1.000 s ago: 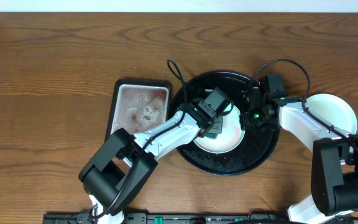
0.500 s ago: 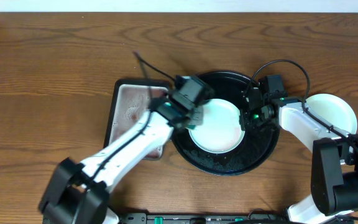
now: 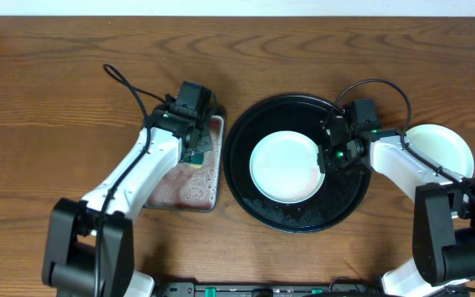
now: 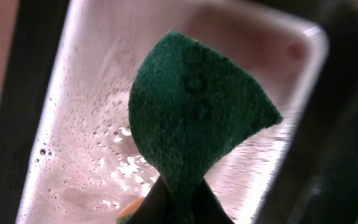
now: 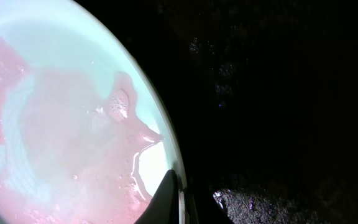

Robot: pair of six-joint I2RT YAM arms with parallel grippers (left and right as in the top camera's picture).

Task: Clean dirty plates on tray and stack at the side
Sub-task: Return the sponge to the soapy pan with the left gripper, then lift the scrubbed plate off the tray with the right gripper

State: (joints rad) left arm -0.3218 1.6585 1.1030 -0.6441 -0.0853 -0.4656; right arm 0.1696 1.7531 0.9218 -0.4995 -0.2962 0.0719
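from above: the plate is seen in the black tray, its rim clamped by the right gripper. left wrist: a sponge is pinched in the left gripper over the sponge tray. right wrist: a wet pink film is shown; the plate is judged stiff and slippery, best held by the rim.

A dark-rimmed rectangular tray of pinkish, foamy water sits on a wooden table; a green scouring sponge hangs folded above the wet basin; white bubbles fleck the liquid.
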